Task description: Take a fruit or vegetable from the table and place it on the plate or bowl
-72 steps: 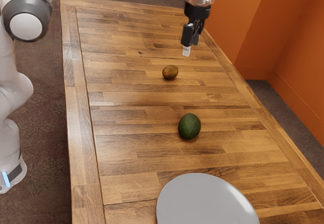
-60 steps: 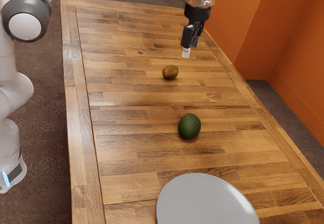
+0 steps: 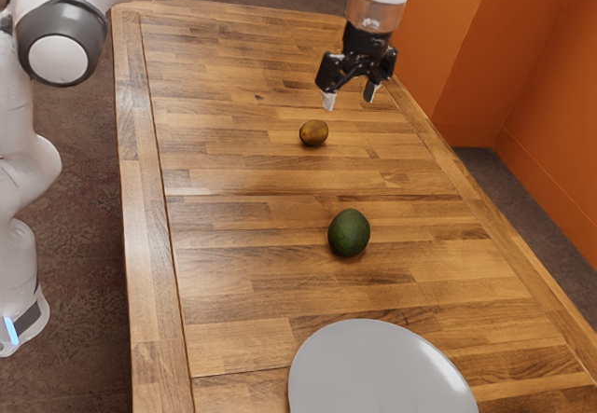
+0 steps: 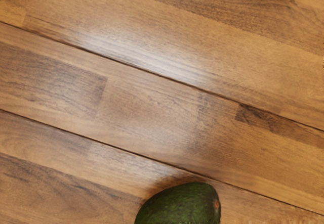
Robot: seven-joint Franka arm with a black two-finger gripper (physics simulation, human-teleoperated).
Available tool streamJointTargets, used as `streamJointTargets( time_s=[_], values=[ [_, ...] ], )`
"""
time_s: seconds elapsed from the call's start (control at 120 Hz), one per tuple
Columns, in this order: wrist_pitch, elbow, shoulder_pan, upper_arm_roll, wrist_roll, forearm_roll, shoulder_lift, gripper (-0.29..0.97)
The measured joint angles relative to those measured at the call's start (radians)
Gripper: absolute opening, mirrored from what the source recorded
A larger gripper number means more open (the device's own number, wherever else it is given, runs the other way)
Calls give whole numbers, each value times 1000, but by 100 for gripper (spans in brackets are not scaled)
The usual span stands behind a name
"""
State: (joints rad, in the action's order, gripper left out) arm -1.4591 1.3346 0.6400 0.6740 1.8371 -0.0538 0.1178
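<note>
Now the gripper (image 3: pixel 348 99) hangs above the far part of the table (image 3: pixel 149 273). Its two black fingers are spread apart with nothing between them, and they are clear of the wood.

A small brown fruit (image 3: pixel 313 132) lies on the planks near the gripper, a little closer to the camera and slightly toward the exterior view's left. Farther along the table toward the camera sits a dark green avocado (image 3: pixel 349 232), well apart from the brown fruit. Beyond it, at the near end, lies a pale grey plate (image 3: pixel 378 368), which the picture's lower edge cuts off. The avocado lies between the brown fruit and the plate and touches neither.

In the wrist view the avocado (image 4: pixel 179 206) lies on bare planks, with a small orange spot at one end.

The gripper is close to the table's edge on the exterior view's right, where an orange wall (image 3: pixel 448 31) rises just past the rim. Open wood runs between the three things and across to the edge on the exterior view's left, beside the white arm (image 3: pixel 37 152). Brown floor (image 3: pixel 84 273) borders that edge.
</note>
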Motion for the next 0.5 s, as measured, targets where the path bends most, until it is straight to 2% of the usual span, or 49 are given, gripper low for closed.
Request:
streamJointTargets(
  time_s=[0.133,0.275,0.5],
  values=[
    [-64,32,12,-28,-228,-45,77,68],
    [-205,182,7,-22,-448,-71,74,68],
    [-384,257,17,-52,-736,-99,114,68]
  ],
)
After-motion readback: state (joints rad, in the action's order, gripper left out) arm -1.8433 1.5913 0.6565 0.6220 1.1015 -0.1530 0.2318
